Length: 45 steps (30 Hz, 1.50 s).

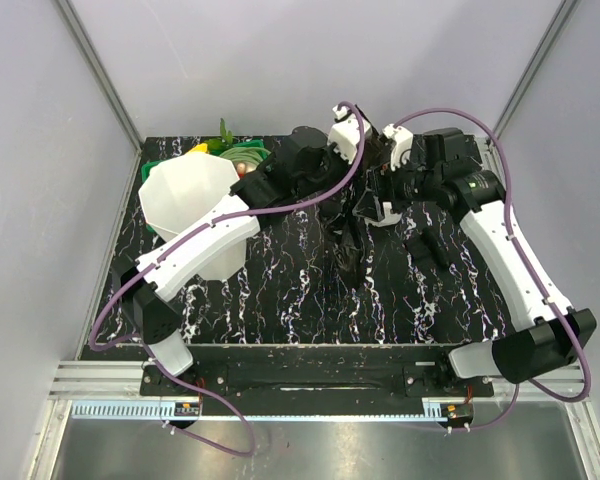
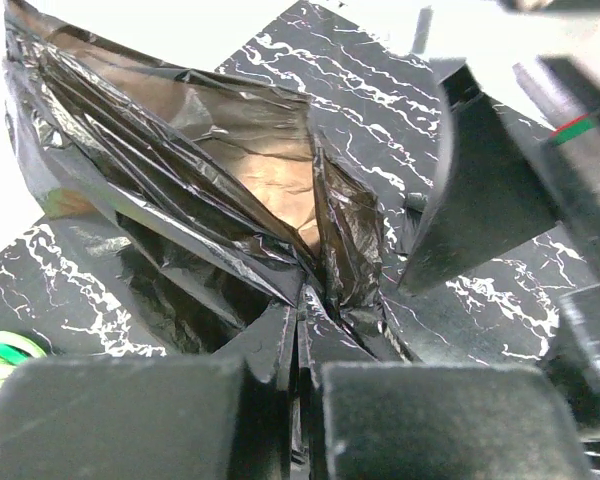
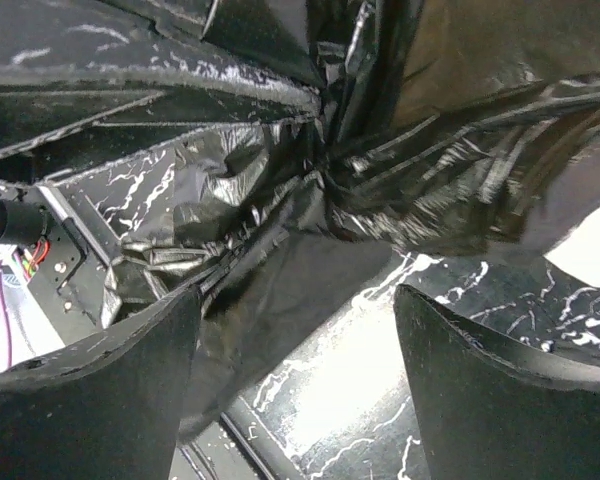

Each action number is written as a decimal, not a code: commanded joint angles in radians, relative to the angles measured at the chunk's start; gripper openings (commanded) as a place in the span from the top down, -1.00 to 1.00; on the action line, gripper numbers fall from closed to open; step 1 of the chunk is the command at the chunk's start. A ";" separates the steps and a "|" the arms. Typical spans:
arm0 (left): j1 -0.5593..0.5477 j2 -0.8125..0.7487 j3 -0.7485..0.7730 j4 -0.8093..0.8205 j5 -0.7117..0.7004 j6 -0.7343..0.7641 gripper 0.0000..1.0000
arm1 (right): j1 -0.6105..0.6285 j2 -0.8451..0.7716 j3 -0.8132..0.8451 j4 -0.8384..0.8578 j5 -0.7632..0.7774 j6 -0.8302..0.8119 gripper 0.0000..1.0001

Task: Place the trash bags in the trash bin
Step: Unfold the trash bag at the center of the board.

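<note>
— Where is the trash bag right now?

— Bunched in my left gripper (image 2: 298, 345). The fingers are pressed together on a gathered fold of the black film, and from that pinch the trash bag (image 2: 210, 170) fans out in glossy creases above the marbled black table (image 2: 380, 90).

— And your right gripper?

— My right gripper (image 3: 298, 300) is released, with its two fingers standing wide apart. A loose flap of the film hangs down between them (I cannot tell whether it brushes the left finger), but they are not clamped on it.

— Is the bag anywhere near the bin?

— No. From above, the bag droops over the middle of the table, just below where my two wrists meet. The white bin (image 1: 195, 200) stands well apart at the left side, upright and open at the top, with my left arm stretched across in front of it. A green basket (image 1: 150, 172) sits just behind the bin, in the far left corner.

— Is anything inside the bin?

— I cannot tell from this angle.
</note>
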 commanded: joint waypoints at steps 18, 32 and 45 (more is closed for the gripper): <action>0.023 -0.092 -0.058 0.020 0.022 0.047 1.00 | 0.032 -0.040 -0.010 0.038 0.125 -0.112 0.78; 0.120 -0.230 -0.187 -0.030 -0.001 0.242 1.00 | 0.031 -0.126 -0.046 0.123 0.556 -0.122 1.00; 0.359 -0.373 -0.144 -0.139 0.221 0.389 1.00 | 0.031 -0.065 0.076 0.234 0.904 -0.133 1.00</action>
